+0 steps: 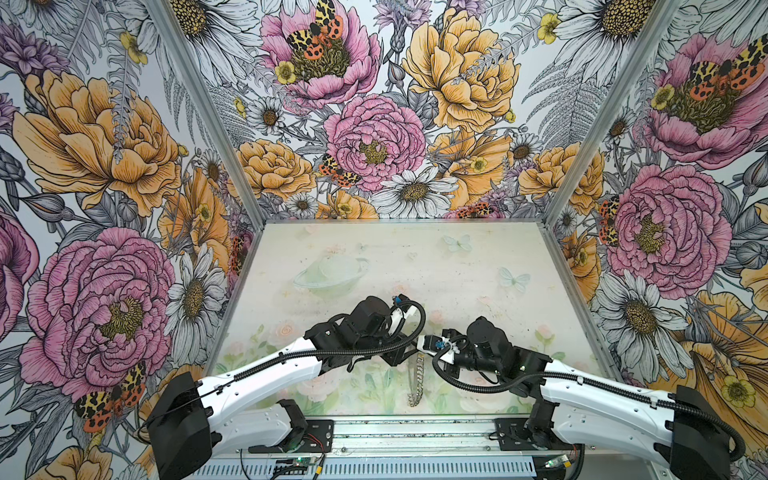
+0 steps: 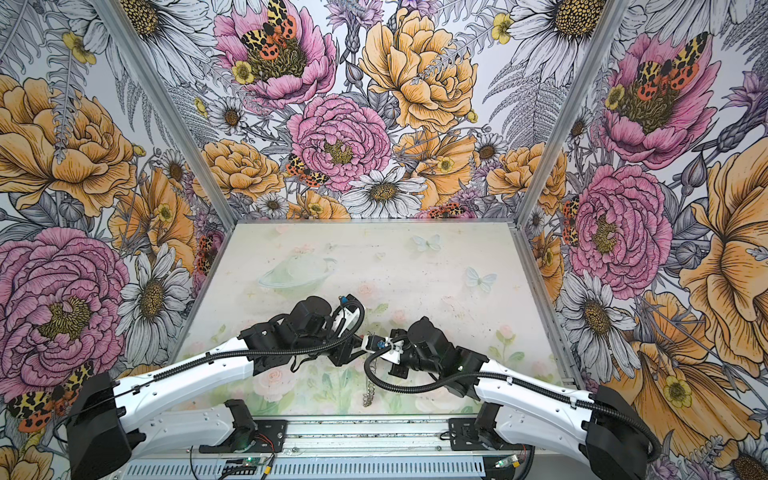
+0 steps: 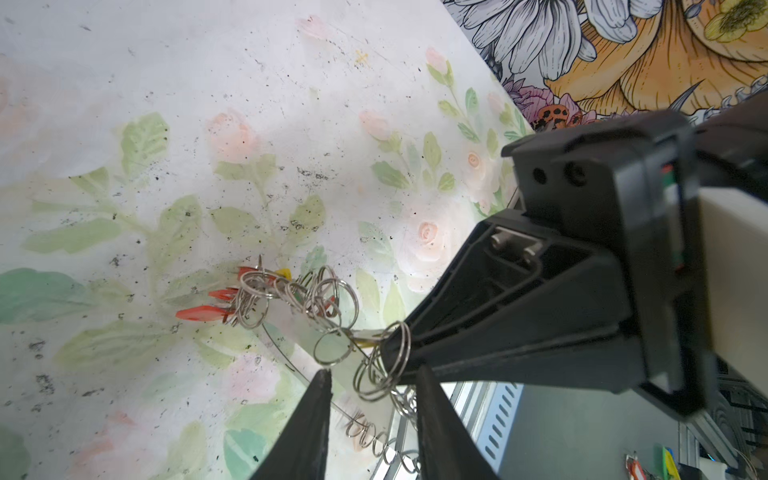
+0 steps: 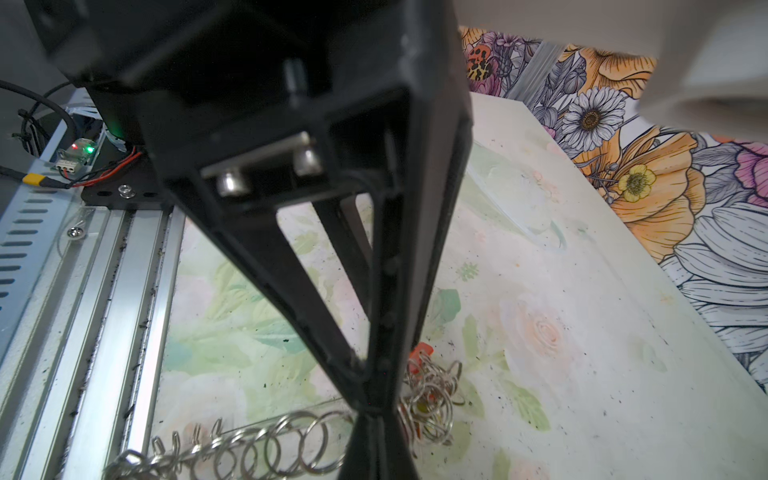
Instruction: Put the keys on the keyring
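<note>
The keyring: thin grey hoop fringed with silver split rings, red-tagged keys among them, at six o'clock on the counter. The right pincer pinches its edge; the left pincer stands spread beside it.

The arms hide the keyring's far end in both top views; the right wrist view crops it.

In both top views keyring sits edge-on over tabletop, lower ctr, running from the arms' meeting pt down toward btm edge. At its upper end left gripper is tip-to-tip w/ right gripper, which is on keyring's rim. Just past right gripper, keys bunch on keyring.
</note>
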{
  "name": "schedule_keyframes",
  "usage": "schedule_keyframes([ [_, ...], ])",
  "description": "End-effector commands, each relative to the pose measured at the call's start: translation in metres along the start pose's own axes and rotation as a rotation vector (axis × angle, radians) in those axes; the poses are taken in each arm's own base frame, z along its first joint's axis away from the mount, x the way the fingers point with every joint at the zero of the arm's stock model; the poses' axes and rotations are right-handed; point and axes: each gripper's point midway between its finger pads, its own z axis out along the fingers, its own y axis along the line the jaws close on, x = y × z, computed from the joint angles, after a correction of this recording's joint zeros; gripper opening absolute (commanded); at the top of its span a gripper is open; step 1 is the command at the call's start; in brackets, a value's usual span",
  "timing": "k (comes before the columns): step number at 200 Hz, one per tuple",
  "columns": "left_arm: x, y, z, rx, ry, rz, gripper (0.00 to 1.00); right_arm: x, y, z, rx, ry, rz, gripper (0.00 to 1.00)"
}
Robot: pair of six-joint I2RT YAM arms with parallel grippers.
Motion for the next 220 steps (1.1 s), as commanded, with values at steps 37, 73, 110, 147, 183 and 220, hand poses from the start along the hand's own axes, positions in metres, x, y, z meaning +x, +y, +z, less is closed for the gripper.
schedule_keyframes([
  [37, -0.003, 0.01, -0.001, -0.077, -0.002, 0.007, 0.29, -0.018, 0.0, -0.001, -0.011, -0.081, -0.02, 0.0],
  [73, -0.008, 0.016, -0.005, -0.119, -0.029, -0.013, 0.21, -0.021, -0.001, -0.003, -0.002, -0.088, -0.018, 0.0],
  [110, -0.01, 0.016, -0.009, -0.12, -0.043, -0.021, 0.24, -0.02, 0.0, -0.002, -0.005, -0.082, -0.023, 0.0],
  [147, -0.013, 0.015, -0.009, -0.11, -0.039, -0.094, 0.28, -0.02, 0.001, -0.002, -0.006, -0.08, -0.028, 0.0],
  [183, -0.02, 0.015, -0.014, -0.051, -0.054, -0.297, 0.28, -0.02, 0.0, -0.002, -0.001, -0.078, -0.03, 0.0],
  [220, -0.023, 0.004, -0.02, -0.005, -0.067, -0.317, 0.29, -0.019, 0.001, 0.0, -0.004, -0.076, -0.032, 0.0],
])
